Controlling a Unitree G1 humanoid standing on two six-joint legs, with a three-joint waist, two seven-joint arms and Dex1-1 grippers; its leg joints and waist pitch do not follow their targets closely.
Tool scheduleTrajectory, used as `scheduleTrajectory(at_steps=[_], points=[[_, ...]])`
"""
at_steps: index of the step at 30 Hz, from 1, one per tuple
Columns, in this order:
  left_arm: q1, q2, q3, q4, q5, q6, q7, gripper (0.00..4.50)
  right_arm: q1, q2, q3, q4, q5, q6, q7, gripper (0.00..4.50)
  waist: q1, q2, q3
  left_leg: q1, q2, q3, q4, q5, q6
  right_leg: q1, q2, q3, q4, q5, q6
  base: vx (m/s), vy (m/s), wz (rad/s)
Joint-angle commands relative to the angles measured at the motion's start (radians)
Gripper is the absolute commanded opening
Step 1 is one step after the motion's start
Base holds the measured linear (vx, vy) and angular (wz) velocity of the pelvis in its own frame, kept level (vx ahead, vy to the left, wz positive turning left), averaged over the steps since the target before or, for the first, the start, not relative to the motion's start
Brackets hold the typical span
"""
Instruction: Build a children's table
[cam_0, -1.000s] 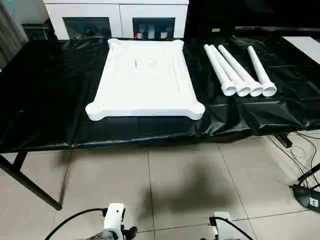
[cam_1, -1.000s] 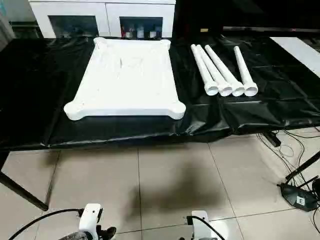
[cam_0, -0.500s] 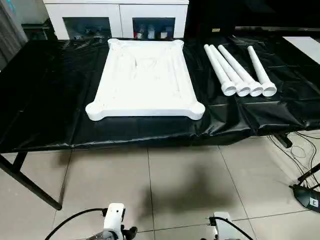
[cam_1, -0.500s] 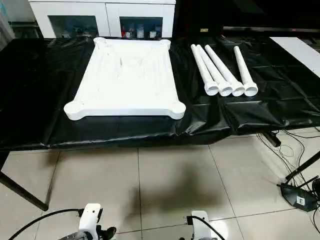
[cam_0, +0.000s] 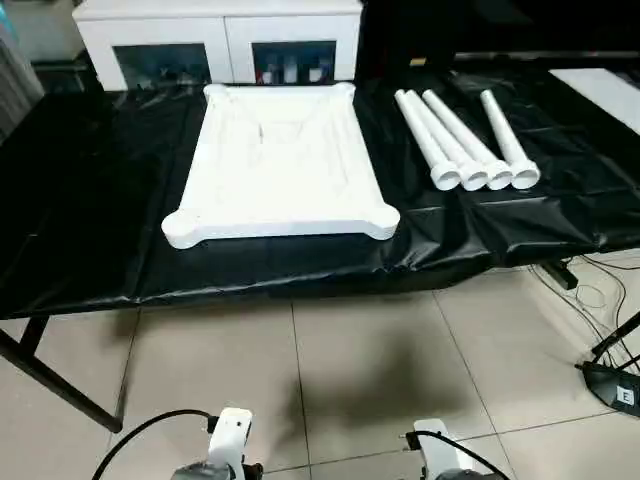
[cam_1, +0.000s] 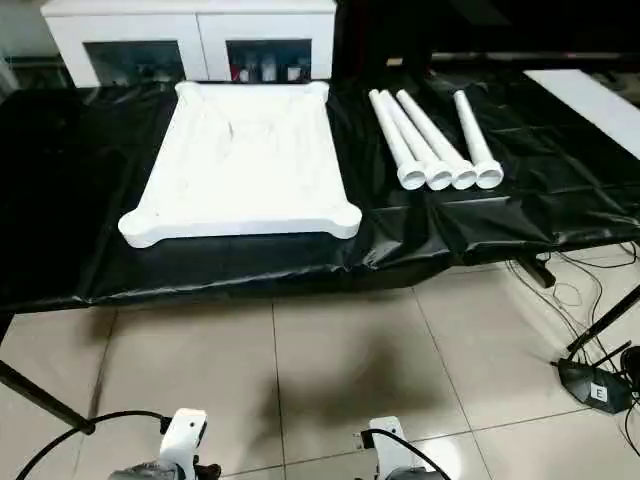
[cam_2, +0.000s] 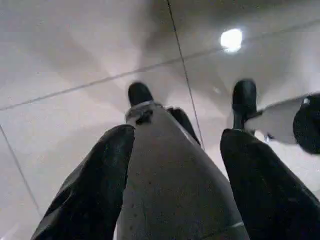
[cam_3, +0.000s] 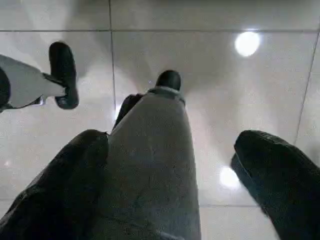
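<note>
Across the tiled floor from me stands the big table draped in black plastic sheeting (cam_0: 90, 200), and on it lies the white rectangular rimmed plastic tabletop (cam_0: 280, 165), long axis running near to far, its rounded corner sockets at each corner, near edge close to the sheet's front edge. Just right of it, well apart from both my claws, lie four long tapered white plastic legs (cam_0: 465, 145) side by side (three bunched, the fourth slightly off to the right), their wider ends toward me, narrow ends pointing far and slightly left. They lie nearer my right arm. My right claw (cam_3: 180, 175) hangs low over the floor, fingers spread wide, empty; my left claw (cam_2: 175, 175) is likewise parted and empty.
</note>
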Motion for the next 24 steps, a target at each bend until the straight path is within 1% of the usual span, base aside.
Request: scheduleTrajectory(at_steps=[1,2,3,4,5,6,7,8,9,10,11,12,13,14,15,16,17,18,19,20,21,22,23,24], points=[[0.006,0.014,0.032,0.004,-0.019,-0.066,0.018,3.18,-0.025,-0.012,-0.024,-0.014,0.003,-0.066,-0.048,4.50,0.006,-0.002,-0.033,0.017,0.072,-0.035,-0.078,-0.369,0.000,0.009,-0.090,0.046,-0.093,-0.255,-0.225,0.000,0.000,0.00],[-0.031,0.043,0.078,-0.024,-0.061,-0.133,-0.006,3.18,-0.058,-0.015,-0.062,-0.046,0.039,-0.151,-0.017,4.50,0.005,-0.006,-0.035,0.017,0.071,-0.034,-0.077,-0.369,0.001,0.009,-0.090,0.045,-0.093,-0.255,-0.221,0.000,0.000,0.00],[-0.044,0.059,0.075,-0.040,-0.055,-0.167,-0.014,3.18,-0.070,-0.013,-0.069,-0.061,0.050,-0.177,0.023,4.50,0.007,-0.001,-0.038,0.018,0.073,-0.035,-0.077,-0.367,0.001,0.009,-0.090,0.045,-0.090,-0.241,-0.221,0.000,0.000,0.00],[-0.049,0.070,0.065,-0.063,-0.049,-0.198,-0.050,3.18,-0.080,-0.013,-0.055,-0.076,0.042,-0.194,0.062,4.50,0.006,-0.001,-0.039,0.016,0.073,-0.035,-0.078,-0.364,0.005,0.009,-0.086,0.043,-0.087,-0.225,-0.219,0.000,0.000,0.00],[-0.049,0.070,0.065,-0.063,-0.049,-0.198,-0.050,3.18,-0.080,-0.013,-0.055,-0.076,0.042,-0.194,0.062,4.50,0.007,-0.002,-0.037,0.013,0.075,-0.035,-0.081,-0.352,0.014,0.010,-0.084,0.042,-0.084,-0.193,-0.217,0.000,0.000,0.00],[-0.040,0.080,0.045,-0.102,-0.037,-0.236,-0.121,3.18,-0.094,-0.016,-0.020,-0.096,0.015,-0.211,0.113,4.50,0.009,-0.004,-0.036,0.017,0.074,-0.032,-0.080,-0.346,0.018,0.005,-0.081,0.041,-0.081,-0.178,-0.226,0.000,0.000,0.00],[-0.023,0.087,0.021,-0.137,-0.022,-0.272,-0.175,3.18,-0.107,-0.018,0.012,-0.115,-0.008,-0.228,0.158,4.50,0.009,-0.007,-0.035,0.014,0.075,-0.030,-0.078,-0.331,0.023,0.008,-0.084,0.042,-0.079,-0.164,-0.236,0.000,0.000,0.00],[0.000,0.092,-0.001,-0.177,-0.011,-0.306,-0.224,3.18,-0.113,-0.021,0.041,-0.140,-0.025,-0.252,0.198,4.50,0.011,-0.005,-0.038,0.011,0.076,-0.032,-0.077,-0.318,0.025,0.012,-0.087,0.041,-0.075,-0.152,-0.240,0.000,0.000,0.00],[0.032,0.098,-0.019,-0.226,-0.005,-0.352,-0.269,3.18,-0.112,-0.025,0.057,-0.170,-0.031,-0.273,0.244,4.50,0.012,-0.005,-0.043,0.009,0.077,-0.029,-0.072,-0.281,0.039,0.014,-0.085,0.041,-0.068,-0.089,-0.247,0.000,0.000,0.00],[0.039,0.099,-0.022,-0.236,-0.004,-0.363,-0.279,3.18,-0.112,-0.025,0.060,-0.176,-0.032,-0.280,0.253,4.50,0.011,-0.006,-0.044,0.007,0.076,-0.026,-0.069,-0.256,0.049,0.016,-0.083,0.041,-0.062,-0.047,-0.252,0.000,0.000,0.00],[0.091,0.105,-0.034,-0.327,-0.037,-0.351,-0.387,3.18,-0.100,-0.033,0.063,-0.231,-0.014,-0.296,0.330,4.50,0.012,-0.003,-0.048,0.008,0.075,-0.022,-0.064,-0.210,0.068,0.018,-0.079,0.038,-0.052,0.032,-0.265,0.000,0.000,0.00],[0.115,0.110,-0.042,-0.364,-0.044,-0.350,-0.415,3.18,-0.092,-0.040,0.068,-0.257,-0.012,-0.307,0.359,4.50,0.021,-0.004,-0.052,0.007,0.080,-0.019,-0.055,-0.160,0.092,0.022,-0.083,0.036,-0.043,0.112,-0.287,0.000,0.000,0.00],[0.148,0.120,-0.058,-0.416,-0.048,-0.350,-0.438,3.18,-0.076,-0.053,0.080,-0.301,-0.011,-0.318,0.396,4.50,0.024,-0.004,-0.057,0.004,0.079,-0.015,-0.046,-0.105,0.119,0.022,-0.078,0.033,-0.031,0.196,-0.298,0.000,0.000,0.00],[0.167,0.126,-0.068,-0.445,-0.049,-0.350,-0.449,3.18,-0.066,-0.061,0.087,-0.327,-0.010,-0.323,0.417,4.50,0.028,-0.003,-0.062,0.005,0.081,-0.017,-0.040,-0.077,0.134,0.022,-0.077,0.031,-0.027,0.241,-0.296,0.000,0.000,0.00],[0.195,0.137,-0.082,-0.487,-0.045,-0.361,-0.449,3.18,-0.043,-0.082,0.104,-0.384,-0.012,-0.337,0.442,4.50,0.033,-0.002,-0.064,0.003,0.080,-0.016,-0.033,-0.038,0.160,0.018,-0.072,0.028,-0.021,0.304,-0.291,0.000,0.000,0.00],[0.224,0.148,-0.092,-0.535,-0.045,-0.361,-0.457,3.18,-0.016,-0.102,0.116,-0.453,-0.005,-0.342,0.474,4.50,0.034,0.001,-0.062,0.003,0.078,-0.014,-0.032,-0.035,0.167,0.013,-0.069,0.027,-0.020,0.313,-0.291,0.000,0.000,0.00],[0.242,0.154,-0.097,-0.565,-0.045,-0.360,-0.463,3.35,0.001,-0.115,0.121,-0.496,0.001,-0.343,0.493,4.50,0.038,0.002,-0.057,0.001,0.079,-0.013,-0.035,-0.074,0.167,0.010,-0.070,0.028,-0.025,0.275,-0.283,0.000,0.000,0.00],[0.318,0.180,-0.098,-0.727,-0.083,-0.321,-0.492,3.35,0.067,-0.151,0.127,-0.681,0.075,-0.301,0.594,4.50,0.044,0.002,-0.051,0.003,0.085,-0.015,-0.045,-0.165,0.147,0.013,-0.074,0.030,-0.037,0.176,-0.266,0.000,0.000,0.00],[0.386,0.198,-0.089,-0.878,-0.149,-0.273,-0.526,3.35,0.124,-0.178,0.122,-0.850,0.178,-0.221,0.697,4.50,0.047,0.003,-0.042,0.003,0.092,-0.019,-0.058,-0.258,0.120,0.015,-0.076,0.033,-0.044,0.071,-0.248,0.000,0.000,0.00],[0.432,0.210,-0.078,-0.995,-0.214,-0.233,-0.560,3.35,0.166,-0.203,0.119,-0.982,0.252,-0.159,0.756,4.50,0.046,0.002,-0.037,0.004,0.095,-0.020,-0.065,-0.305,0.107,0.015,-0.074,0.035,-0.049,0.014,-0.238,0.000,0.000,0.00],[0.475,0.224,-0.062,-1.119,-0.266,-0.196,-0.574,3.63,0.209,-0.229,0.102,-1.138,0.355,-0.076,0.801,4.50,0.049,0.007,-0.026,0.006,0.097,-0.025,-0.080,-0.397,0.077,0.011,-0.069,0.036,-0.058,-0.112,-0.222,0.000,0.000,0.00],[0.499,0.238,-0.051,-1.210,-0.293,-0.177,-0.570,3.70,0.235,-0.253,0.087,-1.260,0.447,-0.006,0.815,4.50,0.048,0.005,-0.024,0.010,0.098,-0.023,-0.084,-0.440,0.057,0.009,-0.065,0.039,-0.064,-0.168,-0.210,0.000,0.000,0.00],[0.513,0.246,-0.043,-1.263,-0.304,-0.164,-0.568,3.70,0.250,-0.264,0.077,-1.330,0.499,0.035,0.822,4.50,0.049,0.005,-0.016,0.016,0.093,-0.025,-0.091,-0.511,0.024,0.001,-0.061,0.042,-0.075,-0.281,-0.187,0.000,0.000,0.00],[0.519,0.247,-0.009,-1.391,-0.328,-0.147,-0.530,3.77,0.256,-0.288,0.042,-1.497,0.610,0.101,0.793,4.50,0.050,0.007,-0.009,0.022,0.087,-0.027,-0.095,-0.562,-0.007,-0.007,-0.062,0.046,-0.087,-0.389,-0.156,-0.069,0.001,0.00]])
